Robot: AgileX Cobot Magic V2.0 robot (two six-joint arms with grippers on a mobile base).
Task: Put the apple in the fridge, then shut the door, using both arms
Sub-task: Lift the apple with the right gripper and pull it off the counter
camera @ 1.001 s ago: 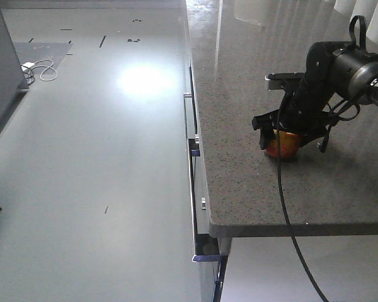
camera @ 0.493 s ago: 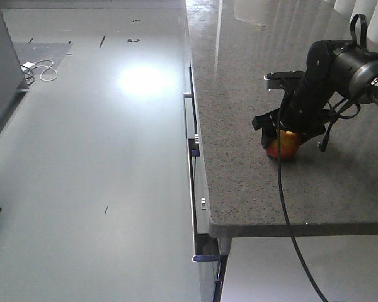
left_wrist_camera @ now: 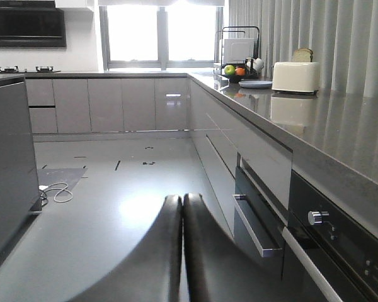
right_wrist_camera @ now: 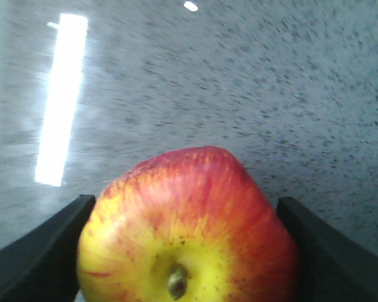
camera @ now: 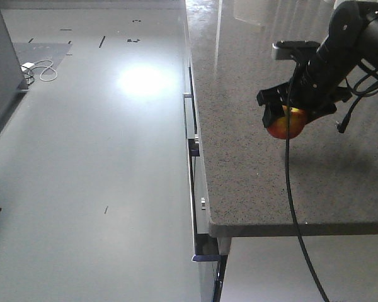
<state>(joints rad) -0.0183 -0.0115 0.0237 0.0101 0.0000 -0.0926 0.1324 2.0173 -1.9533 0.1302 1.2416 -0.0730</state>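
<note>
The right arm's black, angular-jawed gripper (camera: pixel 287 114) holds the small round red-and-yellow apple (camera: pixel 286 123). A second ago the apple sat on the speckled grey stone counter (camera: pixel 252 182). Now it hangs clear of that surface, raised and carried a little farther along it. From the right wrist view the apple (right_wrist_camera: pixel 189 226) fills the gap, a dark jaw pressed against each flank and its stem dimple towards the camera. The counter behind it is blurred.

The left arm's black gripper (left_wrist_camera: pixel 181 207) has its fingers pressed together on nothing and points out over the glossy grey floor (left_wrist_camera: pixel 113 189) beside the cabinets.

I'd say the pick is done and the grip looks sound, so the carry to the fridge comes next, with the idle left arm free for the door. A tall dark grey panel (left_wrist_camera: pixel 9 170) stands at the left across the floor. I cannot tell whether it is the fridge, and no door shows.
</note>
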